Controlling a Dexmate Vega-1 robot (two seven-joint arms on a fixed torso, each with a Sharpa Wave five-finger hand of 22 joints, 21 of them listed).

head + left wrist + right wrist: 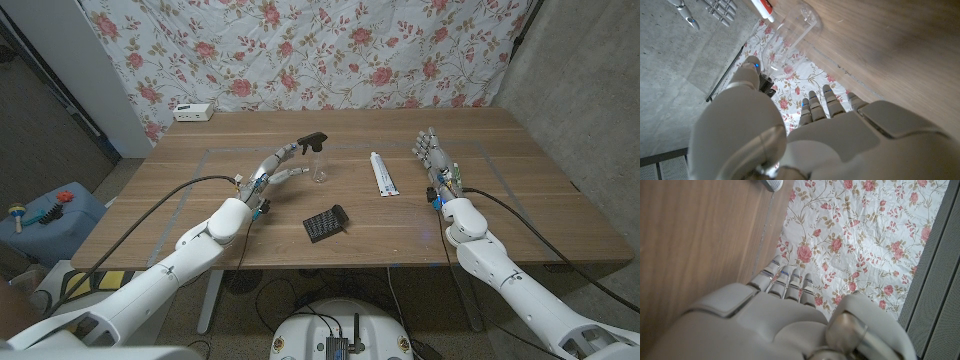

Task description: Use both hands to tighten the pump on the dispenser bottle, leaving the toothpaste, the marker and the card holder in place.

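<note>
the dispenser bottle (320, 166) stands upright near the middle of the wooden table (520, 200), clear-bodied with a black pump (313, 142) on top. the left arm reaches in toward it, its left hand (277, 172) just beside the bottle on the robot's left side, fingers stretched out and spread toward the bottle, holding nothing; whether a fingertip touches the bottle cannot be told. the right hand (434, 160) stands well apart from the bottle on its other side, fingers extended and apart, holding nothing. the toothpaste (381, 174) lies between the bottle and the right hand. the black card holder (326, 222) lies nearer the robot than the bottle.
</note>
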